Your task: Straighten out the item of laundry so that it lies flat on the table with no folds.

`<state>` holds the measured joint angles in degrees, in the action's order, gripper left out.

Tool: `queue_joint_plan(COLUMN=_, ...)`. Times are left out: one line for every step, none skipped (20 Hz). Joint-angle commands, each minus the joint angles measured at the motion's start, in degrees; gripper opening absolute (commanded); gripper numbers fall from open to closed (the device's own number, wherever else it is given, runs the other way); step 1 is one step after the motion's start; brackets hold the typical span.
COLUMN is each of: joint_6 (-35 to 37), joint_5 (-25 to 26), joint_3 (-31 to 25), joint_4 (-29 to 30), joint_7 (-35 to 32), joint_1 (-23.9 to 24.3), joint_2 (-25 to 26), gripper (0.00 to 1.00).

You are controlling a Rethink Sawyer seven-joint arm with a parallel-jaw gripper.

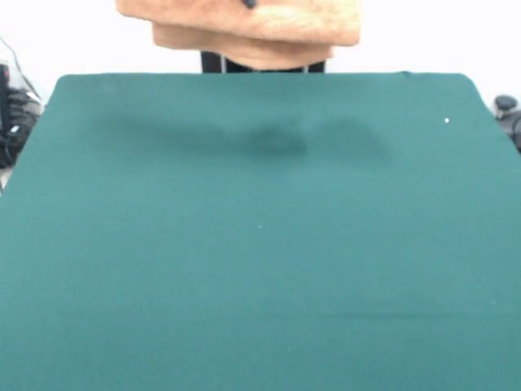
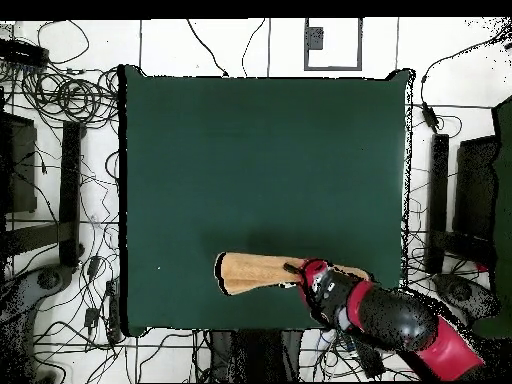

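The green counter [image 1: 260, 244] is bare, only a shadow is cast on it. The towel [image 1: 244, 24] is held bunched up above its robot-side edge. The pincer [image 2: 303, 271] is clamped on the towel. It's probably best lowered slowly and dragged so folds get pulled out.

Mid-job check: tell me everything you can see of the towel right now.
The towel is orange-tan, with a nubby terry-like look. It hangs bunched and folded from the gripper, lifted clear of the green table. In the front view it shows at the top edge as two draped layers, cut off above, casting a dark shadow on the cloth below. From overhead it reads as a long narrow bundle near the table's robot-side edge. No tag or woven bands are discernible. Only the gripper touches it.
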<state>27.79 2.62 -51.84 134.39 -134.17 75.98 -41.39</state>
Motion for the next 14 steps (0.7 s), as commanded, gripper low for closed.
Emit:
queue_joint_plan(joint_6=4.8, joint_5=2.7, joint_3=-0.6, joint_4=4.1, joint_7=3.4, joint_1=-0.9, joint_2=-1.0, gripper=1.0)
queue_joint_plan(joint_6=4.4, joint_5=2.7, joint_3=-0.8, joint_4=4.6, joint_7=2.8, joint_1=-1.1, joint_2=-1.6, gripper=1.0)
queue_joint_plan(joint_6=4.0, joint_5=2.7, joint_3=-1.0, joint_4=5.1, joint_7=2.2, joint_1=-1.3, joint_2=-2.2, gripper=1.0)
queue_joint_plan(joint_6=3.4, joint_5=2.8, joint_3=-1.4, joint_4=5.8, joint_7=1.5, joint_1=-1.2, joint_2=-2.9, gripper=1.0)
queue_joint_plan(joint_6=2.9, joint_5=2.9, joint_3=-1.7, joint_4=6.2, joint_7=1.1, joint_1=-1.3, joint_2=-3.4, gripper=1.0)
queue_joint_plan(joint_6=2.1, joint_5=3.1, joint_3=-2.3, joint_4=7.3, joint_7=0.8, joint_1=-0.9, joint_2=-3.9, gripper=1.0)
queue_joint_plan(joint_6=1.2, joint_5=3.3, joint_3=-2.5, joint_4=8.0, joint_7=0.4, joint_1=-1.0, joint_2=-4.5, gripper=1.0)
queue_joint_plan(joint_6=-0.4, joint_5=4.3, joint_3=-2.3, joint_4=9.3, joint_7=0.3, joint_1=-0.6, joint_2=-4.9, gripper=1.0)
queue_joint_plan(joint_6=-1.2, joint_5=4.6, joint_3=-2.9, joint_4=10.0, joint_7=0.4, joint_1=-0.4, joint_2=-5.2, gripper=1.0)
queue_joint_plan(joint_6=-3.6, joint_5=5.0, joint_3=-4.2, joint_4=12.0, joint_7=0.0, joint_1=0.6, joint_2=-6.5, gripper=1.0)
queue_joint_plan(joint_6=-3.3, joint_5=4.9, joint_3=-5.1, joint_4=12.7, joint_7=0.4, joint_1=1.3, joint_2=-7.3, gripper=1.0)
queue_joint_plan(joint_6=-2.7, joint_5=4.6, joint_3=-7.4, joint_4=14.4, joint_7=1.3, joint_1=3.0, joint_2=-8.8, gripper=1.0)
queue_joint_plan(joint_6=-2.1, joint_5=3.8, joint_3=-9.3, joint_4=15.5, joint_7=1.7, joint_1=4.4, joint_2=-9.6, gripper=1.0)
queue_joint_plan(joint_6=-3.0, joint_5=2.9, joint_3=-13.0, joint_4=17.6, joint_7=1.8, joint_1=6.4, joint_2=-11.8, gripper=1.0)
